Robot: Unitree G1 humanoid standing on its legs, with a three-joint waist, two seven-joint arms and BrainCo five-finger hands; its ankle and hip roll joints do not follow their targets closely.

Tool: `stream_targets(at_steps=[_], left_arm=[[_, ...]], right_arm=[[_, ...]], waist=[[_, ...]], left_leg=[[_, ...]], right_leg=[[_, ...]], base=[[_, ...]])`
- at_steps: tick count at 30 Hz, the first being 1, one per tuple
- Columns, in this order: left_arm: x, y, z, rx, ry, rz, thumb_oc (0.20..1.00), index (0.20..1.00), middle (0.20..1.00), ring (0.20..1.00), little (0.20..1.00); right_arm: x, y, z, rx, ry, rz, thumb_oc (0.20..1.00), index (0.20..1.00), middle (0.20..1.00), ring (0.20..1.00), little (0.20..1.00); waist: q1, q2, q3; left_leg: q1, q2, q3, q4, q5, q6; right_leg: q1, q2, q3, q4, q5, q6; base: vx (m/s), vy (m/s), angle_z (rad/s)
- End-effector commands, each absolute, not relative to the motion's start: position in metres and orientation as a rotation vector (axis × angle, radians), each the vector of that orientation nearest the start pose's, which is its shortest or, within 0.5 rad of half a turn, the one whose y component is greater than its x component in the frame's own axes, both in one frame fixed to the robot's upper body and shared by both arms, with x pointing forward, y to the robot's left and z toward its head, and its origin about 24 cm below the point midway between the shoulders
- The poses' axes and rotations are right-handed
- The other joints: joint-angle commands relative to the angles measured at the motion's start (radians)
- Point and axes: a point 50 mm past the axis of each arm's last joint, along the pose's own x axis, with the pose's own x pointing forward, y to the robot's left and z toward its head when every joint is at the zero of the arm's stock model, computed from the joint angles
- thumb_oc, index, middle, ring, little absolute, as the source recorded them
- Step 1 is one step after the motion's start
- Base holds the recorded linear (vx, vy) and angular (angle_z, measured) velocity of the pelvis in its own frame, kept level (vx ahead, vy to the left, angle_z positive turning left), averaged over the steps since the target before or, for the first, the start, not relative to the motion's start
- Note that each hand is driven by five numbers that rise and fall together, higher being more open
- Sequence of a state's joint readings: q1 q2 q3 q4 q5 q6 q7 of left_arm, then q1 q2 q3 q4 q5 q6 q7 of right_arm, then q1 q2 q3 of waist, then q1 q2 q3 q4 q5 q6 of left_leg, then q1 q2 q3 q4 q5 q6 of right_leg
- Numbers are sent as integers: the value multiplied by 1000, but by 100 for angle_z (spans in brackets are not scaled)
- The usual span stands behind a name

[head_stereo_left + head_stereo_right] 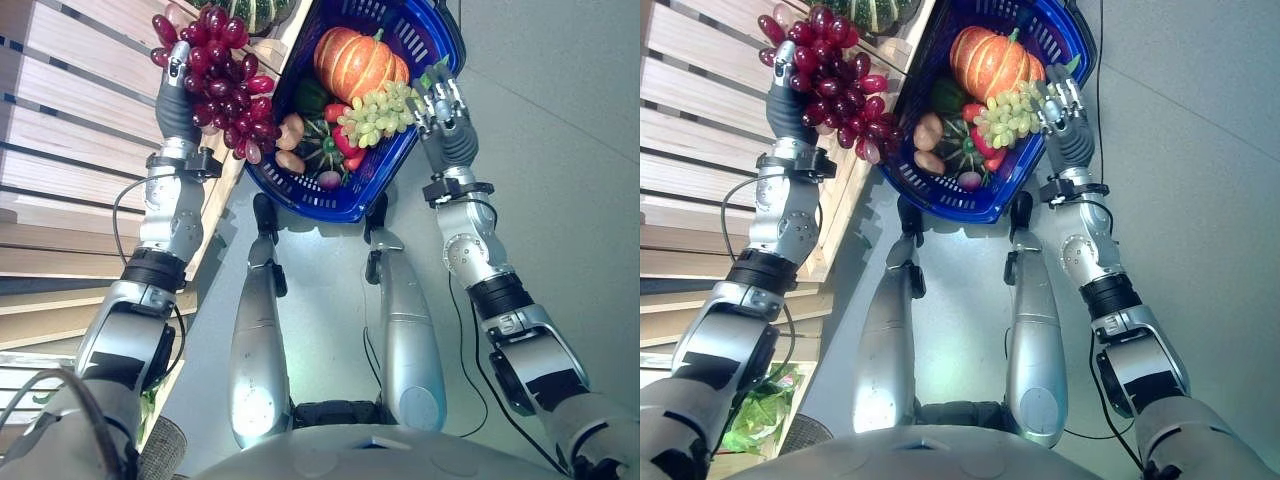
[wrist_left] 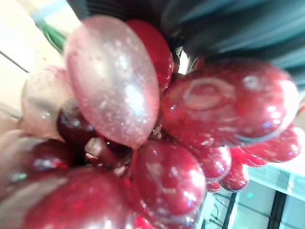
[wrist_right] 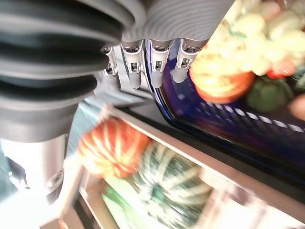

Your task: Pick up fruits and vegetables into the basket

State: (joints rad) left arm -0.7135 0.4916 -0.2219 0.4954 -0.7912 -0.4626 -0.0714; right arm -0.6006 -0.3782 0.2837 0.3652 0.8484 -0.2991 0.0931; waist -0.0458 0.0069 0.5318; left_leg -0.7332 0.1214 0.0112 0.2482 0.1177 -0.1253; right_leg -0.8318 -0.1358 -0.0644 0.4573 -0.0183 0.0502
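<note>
Blue basket (image 1: pixel 395 170) full: orange pumpkin (image 1: pixel 355 62), green grapes (image 1: pixel 378 112), a small dark green squash (image 1: pixel 322 142), red peppers (image 1: pixel 345 143) inside. At its right rim the right hand (image 1: pixel 440 100), fingers spread open. Red grapes (image 1: pixel 222 75) clutched in the left hand (image 1: pixel 178 92), just beside the basket's left rim, bunch hanging long-ways toward it. Seen from the right wrist: another orange pumpkin (image 3: pixel 112 147) and striped green squash (image 3: pixel 169 186) on a shelf (image 3: pixel 238 179) beside the basket.

A slatted wooden shelf (image 1: pixel 60 120) carries a green striped squash (image 1: pixel 255 12), seemingly crated.
</note>
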Motion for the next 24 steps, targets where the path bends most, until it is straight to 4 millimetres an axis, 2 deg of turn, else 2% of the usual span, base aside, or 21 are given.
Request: stream_targets(at_steps=[1,9,14,24], left_arm=[[340,183,238,-112,-821,-202,200,200,200,200,200],[329,164,255,1,-901,-261,200,200,200,200,200],[325,146,262,77,-933,-326,200,200,200,200,200],[317,113,267,227,-968,-450,200,200,200,200,200]], right_arm=[[333,-136,171,167,-448,446,1000,1000,1000,1000,1000],[332,-119,167,41,-369,576,1000,1000,1000,1000,1000],[329,-104,166,53,-333,670,1000,1000,1000,1000,1000],[322,-79,178,108,-346,772,1000,1000,1000,1000,1000]], waist=[[8,6,-12],[12,3,-12],[13,0,-12],[12,0,-12]], left_leg=[[-19,-78,27,67,-76,76],[-22,-76,25,71,-71,77],[-23,-77,23,76,-69,77],[-27,-77,23,75,-64,77]], right_leg=[[85,43,-44,-58,-25,-32],[83,44,-46,-49,-24,-32],[83,46,-46,-45,-23,-32],[76,52,-38,-46,-16,-31]], base=[[0,0,0],[3,-4,1],[0,0,0],[0,0,0]])
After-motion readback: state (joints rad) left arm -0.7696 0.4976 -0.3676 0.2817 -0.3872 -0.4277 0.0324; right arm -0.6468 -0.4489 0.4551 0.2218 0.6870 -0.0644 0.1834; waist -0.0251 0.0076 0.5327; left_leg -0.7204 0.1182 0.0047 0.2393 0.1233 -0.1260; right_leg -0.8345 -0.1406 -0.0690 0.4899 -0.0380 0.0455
